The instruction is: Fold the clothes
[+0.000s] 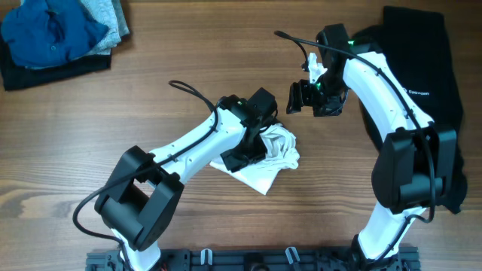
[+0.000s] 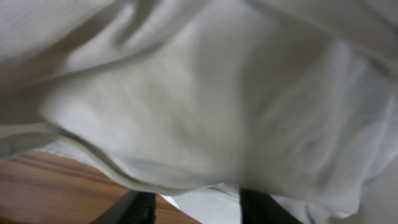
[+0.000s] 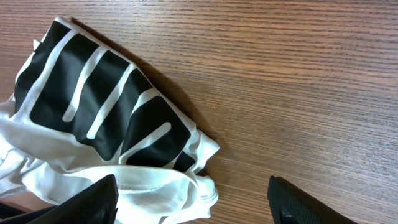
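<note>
White T-shirt [image 1: 282,150] crumpled | left hand [image 1: 252,150] on it — grip unclear | right hand [image 1: 295,98] — released, empty

The T-shirt [image 2: 205,93] is blurred, and the left fingers [image 2: 264,210] are cropped.

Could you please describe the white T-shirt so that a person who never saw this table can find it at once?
On the wooden table, look near the middle, between the blue pile in the far left corner and the black garment on the right. The T-shirt lies there, bunched into a heap. It is the only white cloth, and it has a black-and-white striped patch.
</note>
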Robot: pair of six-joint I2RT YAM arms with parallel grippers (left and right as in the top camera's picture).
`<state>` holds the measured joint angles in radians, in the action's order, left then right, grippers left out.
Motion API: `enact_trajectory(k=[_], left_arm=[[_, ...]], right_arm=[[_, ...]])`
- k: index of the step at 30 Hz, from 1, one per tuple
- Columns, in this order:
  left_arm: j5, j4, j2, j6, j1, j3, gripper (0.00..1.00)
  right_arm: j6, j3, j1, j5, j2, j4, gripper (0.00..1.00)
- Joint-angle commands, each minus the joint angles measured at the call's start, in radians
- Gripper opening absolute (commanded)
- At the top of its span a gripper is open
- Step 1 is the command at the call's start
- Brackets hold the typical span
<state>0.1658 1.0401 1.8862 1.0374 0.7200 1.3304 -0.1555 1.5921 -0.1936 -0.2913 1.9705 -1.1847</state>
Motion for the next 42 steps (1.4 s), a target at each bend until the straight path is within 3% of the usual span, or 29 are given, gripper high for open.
enact_trajectory(k=[1, 3, 6, 8, 10, 14, 23, 28, 35, 42], left_arm=[[0.044, 0.003, 0.004, -0.028, -0.003, -0.008, 0.37], [0.054, 0.005, -0.013, -0.035, -0.003, -0.008, 0.30], [0.025, -0.002, -0.054, -0.035, -0.002, -0.008, 0.30], [-0.005, -0.009, -0.077, -0.034, -0.002, -0.008, 0.34], [-0.015, -0.013, -0.080, -0.026, -0.002, -0.008, 0.44], [-0.014, -0.012, -0.038, -0.008, -0.005, -0.009, 0.50], [0.000, -0.015, 0.042, 0.018, -0.005, -0.009, 0.49], [0.000, -0.004, 0.042, 0.014, -0.005, -0.009, 0.34], [0.000, 0.006, 0.040, -0.012, -0.010, -0.008, 0.04], [0.001, 0.124, -0.055, -0.012, -0.056, -0.008, 0.04]], right_arm=[[-0.003, 0.001, -0.003, 0.006, -0.021, -0.002, 0.78], [-0.003, 0.001, -0.003, 0.006, -0.021, -0.002, 0.78], [-0.003, 0.001, -0.003, 0.006, -0.021, -0.001, 0.78], [-0.002, 0.001, -0.003, 0.006, -0.021, 0.001, 0.79], [-0.003, 0.001, -0.003, 0.006, -0.021, 0.002, 0.79], [-0.003, 0.001, -0.003, 0.006, -0.021, 0.002, 0.79], [-0.003, 0.001, -0.003, 0.006, -0.021, -0.002, 0.79], [-0.003, 0.001, -0.003, 0.006, -0.021, -0.002, 0.79], [-0.003, 0.001, -0.003, 0.006, -0.021, 0.000, 0.79], [-0.005, 0.001, -0.003, 0.005, -0.021, -0.006, 0.79]])
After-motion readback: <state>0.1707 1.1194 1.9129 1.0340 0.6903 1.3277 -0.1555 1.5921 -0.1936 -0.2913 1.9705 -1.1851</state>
